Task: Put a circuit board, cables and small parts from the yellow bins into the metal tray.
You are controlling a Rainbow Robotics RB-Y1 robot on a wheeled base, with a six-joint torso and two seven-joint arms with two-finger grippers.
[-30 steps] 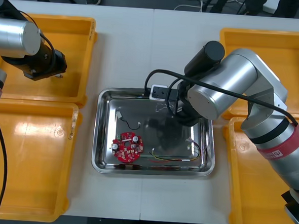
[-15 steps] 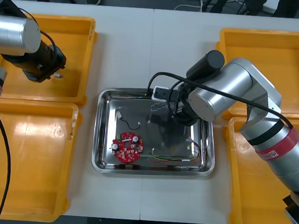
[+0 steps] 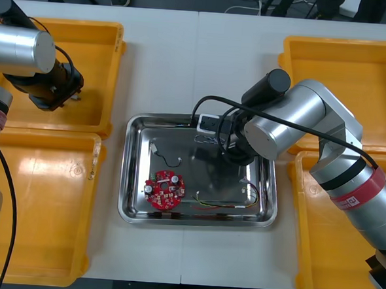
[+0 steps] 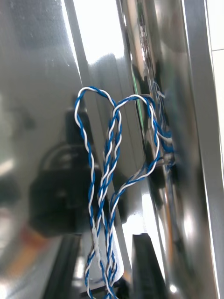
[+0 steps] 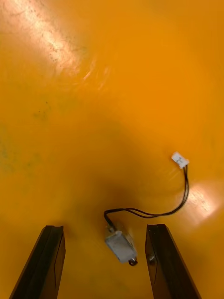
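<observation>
Light table (image 3: pixel 165 64) with yellow bins (image 3: pixel 21 173) down both sides and the metal tray (image 3: pixel 130 180) sitting in the middle, that's my setup. Right gripper (image 4: pixel 105 236) is over the far right part of the tray, and its fingers (image 4: pixel 142 266) are open on either side of the twisted blue and white cable (image 4: pixel 109 154). The loops of it lie past the fingertips on the shiny tray floor, close to the tray's side wall.

Other stuff lying in the tray: a round red circuit board (image 3: pixel 165 189) in the near left part, a thin black cable (image 3: pixel 170 160) just beyond it, and a red and yellow cable (image 3: pixel 219 204) along the near right side.

Left gripper (image 5: pixel 105 228) is down in the far left bin (image 3: pixel 100 47), fingers spread wide. A small metal part (image 5: pixel 120 246) lies on the bin floor between them, nearer one finger than the other but touching neither. A black lead (image 5: pixel 158 212) runs from it to a white plug (image 5: pixel 179 160) further out.
</observation>
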